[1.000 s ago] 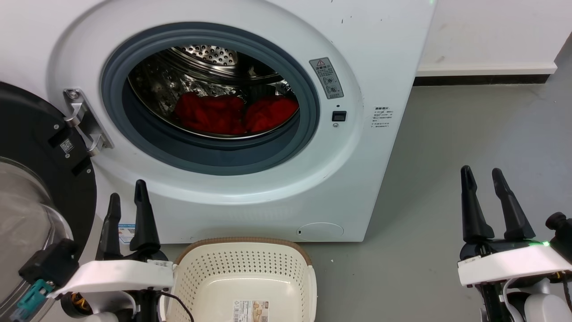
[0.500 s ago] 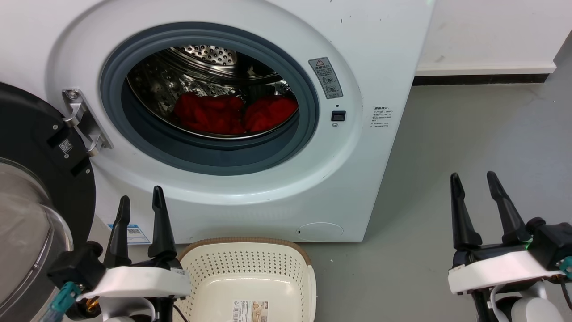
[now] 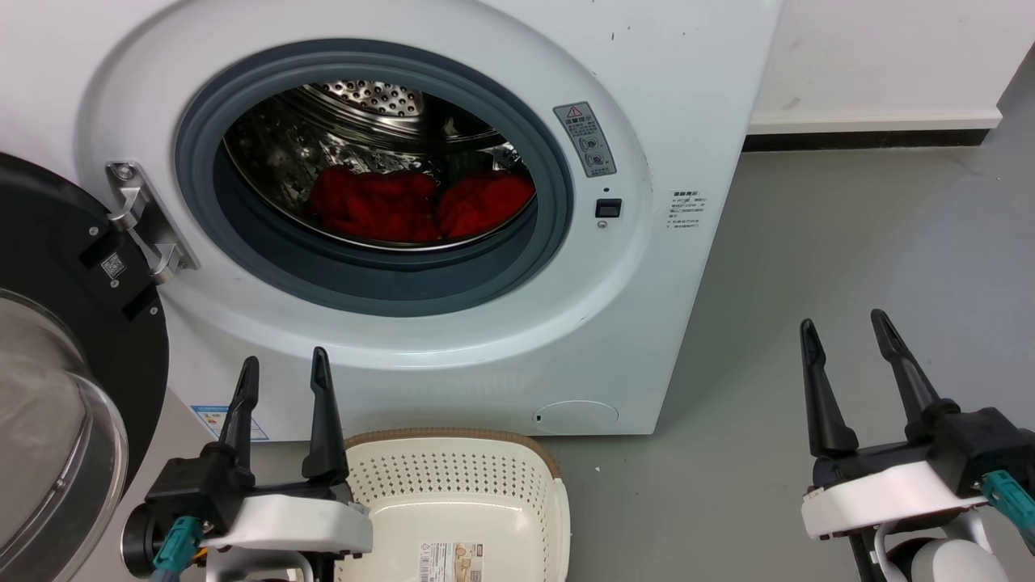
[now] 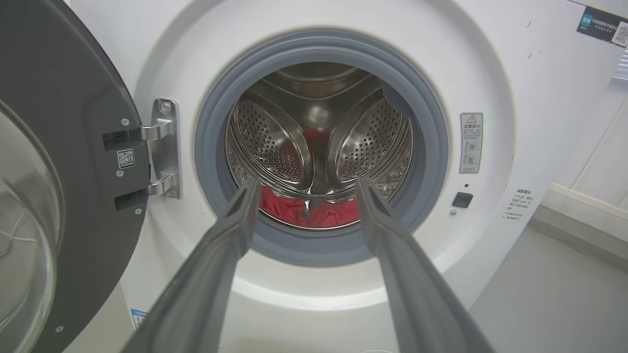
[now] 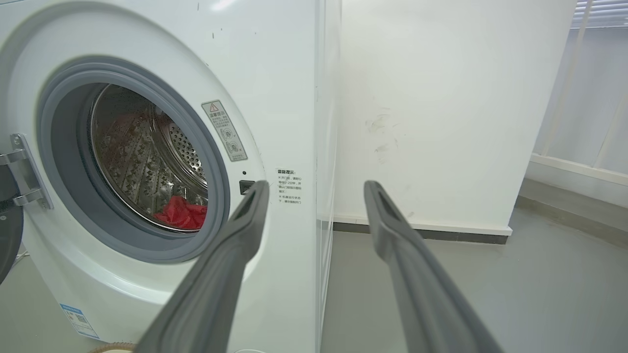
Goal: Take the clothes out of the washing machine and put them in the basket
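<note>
Starting at 9 o'clock in the head view, the door (image 3: 48, 347) hangs swung wide open. At 7 o'clock the left gripper (image 3: 285, 361) hovers with fingers apart and empty, pointing toward 12 at the washing machine (image 3: 485, 356). At 6 o'clock sits the basket (image 3: 453, 437), empty, just in front of the machine. Its near end is cut off, so its long axis probably runs 12 to 6, though I cannot be sure. Around 12 o'clock the clothes (image 3: 420, 206) lie in the drum's bottom as two red heaps side by side, their row stretching 9 to 3. At 4 o'clock the right gripper (image 3: 842, 322) hovers, fingers spread, holding nothing. By my reading no step is done: both garments are left to fetch.
</note>
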